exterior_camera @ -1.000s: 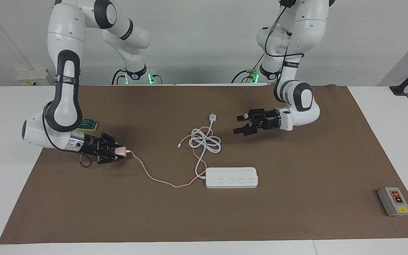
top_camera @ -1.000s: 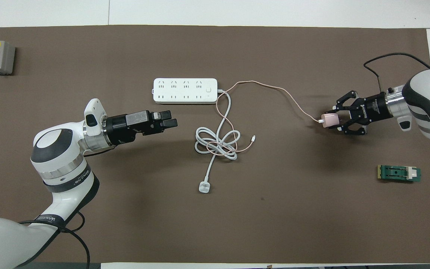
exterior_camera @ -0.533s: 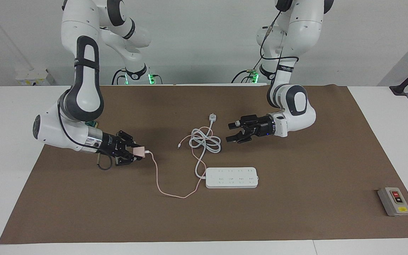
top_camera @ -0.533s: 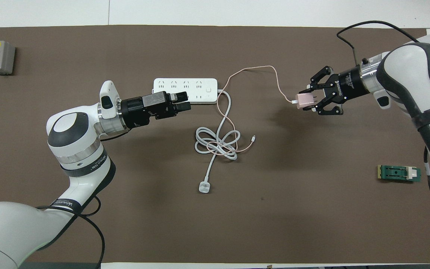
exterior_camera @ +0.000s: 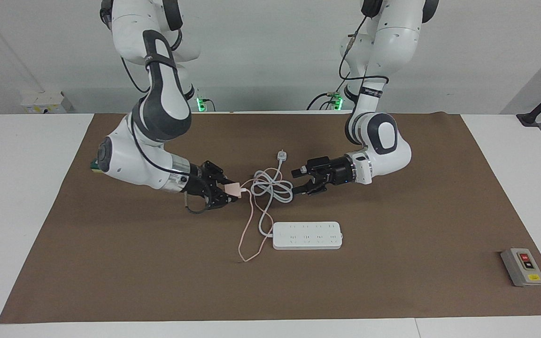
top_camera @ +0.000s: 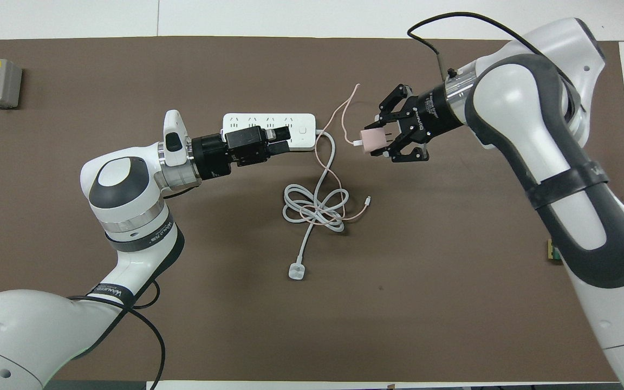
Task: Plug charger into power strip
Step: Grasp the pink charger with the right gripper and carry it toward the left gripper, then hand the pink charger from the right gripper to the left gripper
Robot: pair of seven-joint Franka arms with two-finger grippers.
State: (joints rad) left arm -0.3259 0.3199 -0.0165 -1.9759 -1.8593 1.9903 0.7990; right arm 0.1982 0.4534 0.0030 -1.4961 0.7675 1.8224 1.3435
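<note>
Brown mat on the worktop (exterior_camera: 26, 141), strip (exterior_camera: 307, 235) mid-worktop. Right gripper (exterior_camera: 231, 189), jaws pinching the charger (exterior_camera: 234, 188), has swung in from the worktop's end; left gripper (exterior_camera: 302, 180), jaws spread, hovers over the strip. Handover's close.

I've got bright, even light from overhead, soft shadows under both arms on the brown mat (exterior_camera: 392, 281), no glare, pics sharp.

Pink charger (exterior_camera: 234, 188) aloft; white power strip (exterior_camera: 307, 235) flat on mat
</note>
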